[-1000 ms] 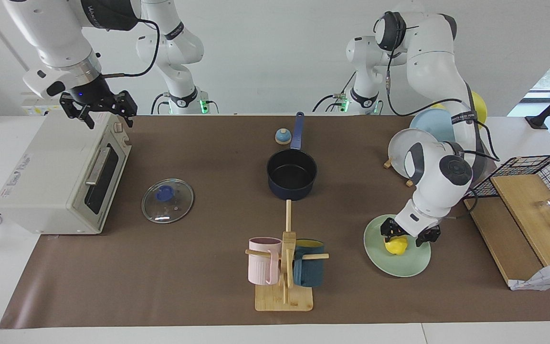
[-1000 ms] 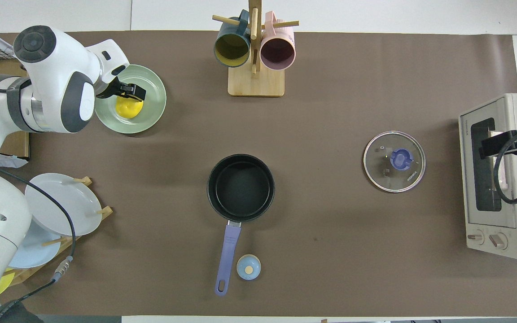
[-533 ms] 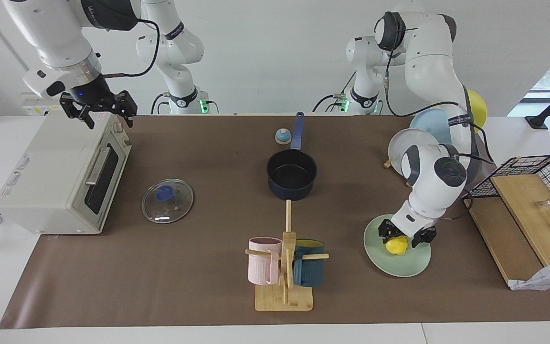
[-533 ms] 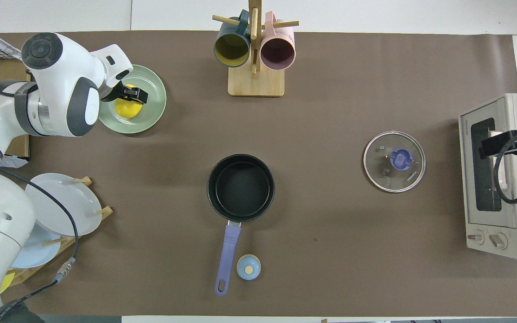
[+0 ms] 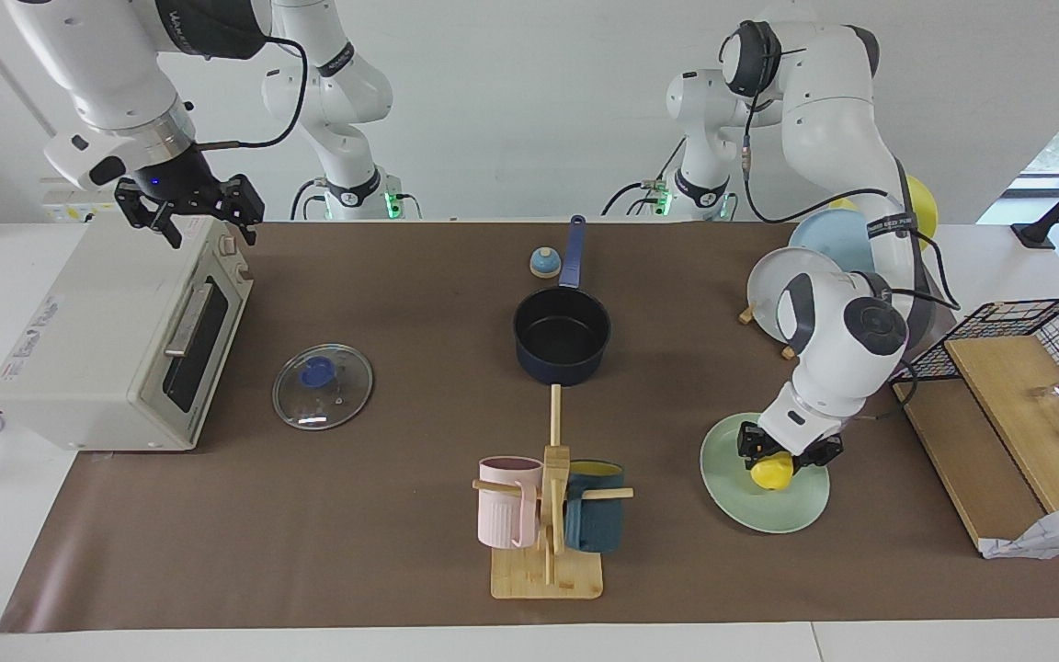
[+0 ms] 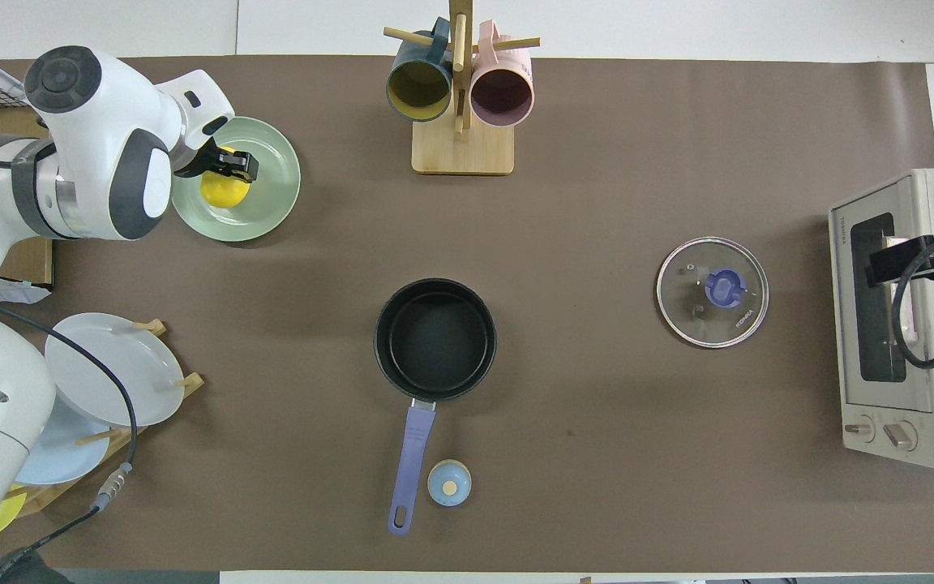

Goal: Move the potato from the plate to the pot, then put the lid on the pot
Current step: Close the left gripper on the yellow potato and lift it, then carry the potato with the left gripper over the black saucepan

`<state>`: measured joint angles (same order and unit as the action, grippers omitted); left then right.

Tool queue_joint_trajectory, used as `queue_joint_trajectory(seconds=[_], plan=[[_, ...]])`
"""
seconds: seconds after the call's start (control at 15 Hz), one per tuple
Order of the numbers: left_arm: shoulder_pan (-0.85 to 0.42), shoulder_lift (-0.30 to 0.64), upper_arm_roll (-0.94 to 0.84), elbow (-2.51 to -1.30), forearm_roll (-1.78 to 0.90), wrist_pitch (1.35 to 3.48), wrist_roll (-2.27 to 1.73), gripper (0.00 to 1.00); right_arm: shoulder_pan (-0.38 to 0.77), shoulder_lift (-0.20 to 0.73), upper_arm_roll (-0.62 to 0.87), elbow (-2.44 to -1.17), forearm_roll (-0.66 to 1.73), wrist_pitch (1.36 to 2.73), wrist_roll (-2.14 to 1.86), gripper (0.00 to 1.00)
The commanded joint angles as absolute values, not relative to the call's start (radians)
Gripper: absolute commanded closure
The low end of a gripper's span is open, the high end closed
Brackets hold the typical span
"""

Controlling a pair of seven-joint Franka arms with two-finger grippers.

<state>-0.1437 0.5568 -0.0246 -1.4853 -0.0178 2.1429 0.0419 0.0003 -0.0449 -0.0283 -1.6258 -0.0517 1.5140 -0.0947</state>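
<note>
The yellow potato (image 5: 771, 473) (image 6: 222, 191) sits between the fingers of my left gripper (image 5: 785, 452) (image 6: 232, 167), which is shut on it just over the mint-green plate (image 5: 768, 511) (image 6: 274, 204); whether the potato still rests on the plate I cannot tell. The dark blue pot (image 5: 562, 338) (image 6: 434, 337) stands mid-table, nothing inside, with its handle toward the robots. The glass lid (image 5: 323, 386) (image 6: 713, 302) with a blue knob lies flat toward the right arm's end. My right gripper (image 5: 187, 217) (image 6: 889, 261) waits open over the toaster oven.
A toaster oven (image 5: 116, 331) stands at the right arm's end. A wooden mug tree (image 5: 548, 515) with two mugs stands farther from the robots than the pot. A small bell (image 5: 544, 263) lies beside the pot handle. A plate rack (image 5: 805, 285) and wire basket (image 5: 1044, 331) stand at the left arm's end.
My left gripper has closed from open onto the potato, and the potato has shifted slightly over the plate. The right arm has not moved.
</note>
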Motion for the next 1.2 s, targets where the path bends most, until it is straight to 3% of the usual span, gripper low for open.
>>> queue_joint_trajectory(seconds=[0.0,0.47,0.73,0.93,1.13], plan=[[-0.175,0.428,-0.017,-1.503,-0.051,2.034,-0.116,1.00,-0.017,-0.058,-0.020,-1.634,-0.032,1.502,-0.097,0.00],[-0.380,0.200,-0.018,-1.584,-0.058,1.776,-0.486,1.00,-0.017,-0.057,-0.020,-1.634,-0.032,1.502,-0.097,0.00],[-0.515,0.135,-0.017,-1.719,-0.058,1.866,-0.632,1.00,-0.017,-0.058,-0.020,-1.634,-0.032,1.502,-0.097,0.00],[-0.609,0.060,-0.018,-1.920,-0.058,2.087,-0.710,1.00,-0.017,-0.057,-0.020,-1.634,-0.032,1.502,-0.097,0.00],[-0.669,0.090,-0.017,-1.979,-0.058,2.189,-0.764,1.00,-0.017,-0.058,-0.020,-1.634,-0.032,1.502,-0.097,0.00]])
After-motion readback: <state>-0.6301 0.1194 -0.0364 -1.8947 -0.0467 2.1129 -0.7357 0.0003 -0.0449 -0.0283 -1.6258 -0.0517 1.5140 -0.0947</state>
